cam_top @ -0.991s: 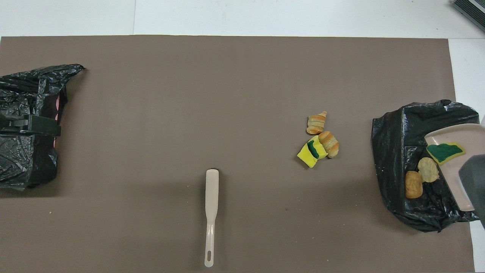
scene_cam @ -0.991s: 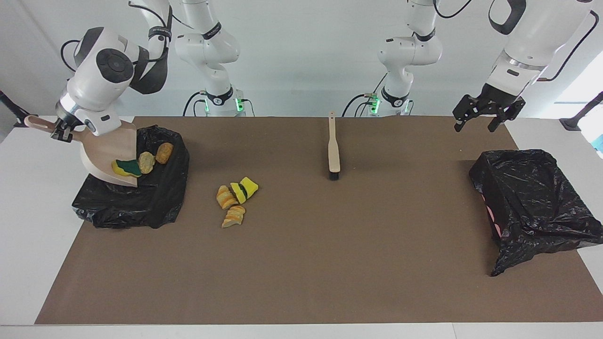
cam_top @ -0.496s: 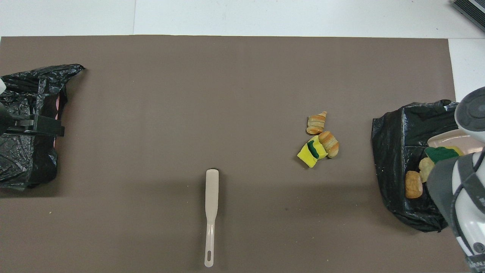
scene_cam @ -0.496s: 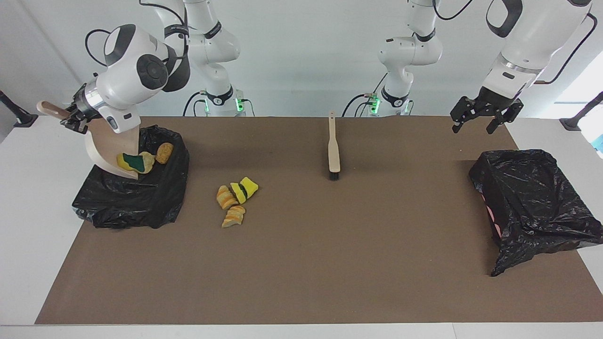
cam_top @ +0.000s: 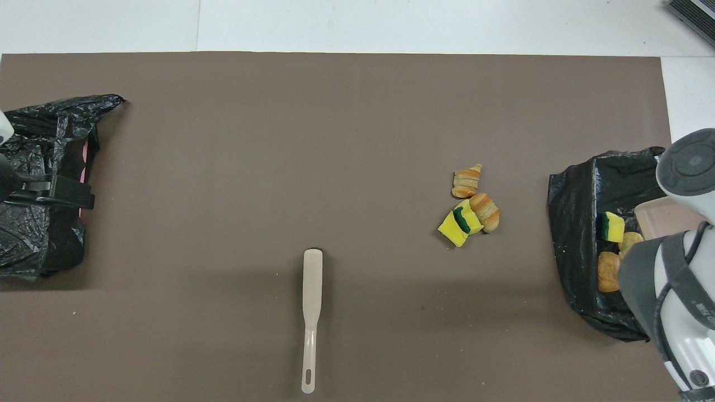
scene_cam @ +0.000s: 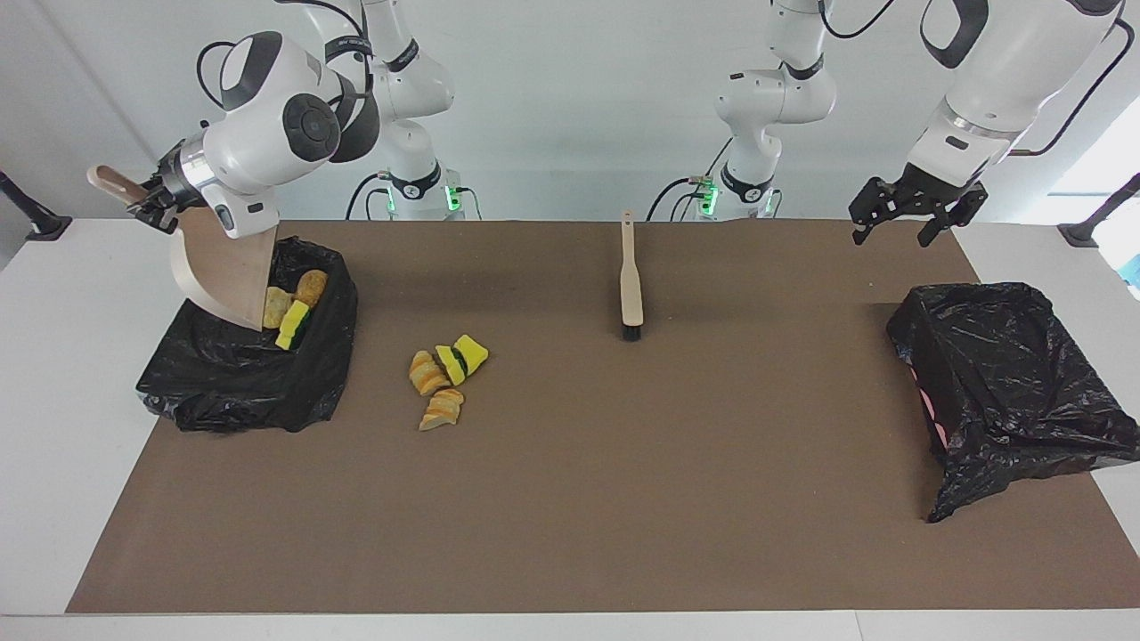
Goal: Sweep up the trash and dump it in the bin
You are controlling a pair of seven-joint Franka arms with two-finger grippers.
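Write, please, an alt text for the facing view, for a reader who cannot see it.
The right pincer tips a beige dustpan over a black-lined bin, where three scraps lie. Three more scraps remain on the brown mat, a hand brush lies nearer the robots, and the open left pincer hangs above a second bin.

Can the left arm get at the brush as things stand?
Probably yes. The left gripper hangs with open jaws over the mat near its bin, holding nothing, and nothing lies between it and the brush; the right gripper holds the dustpan.
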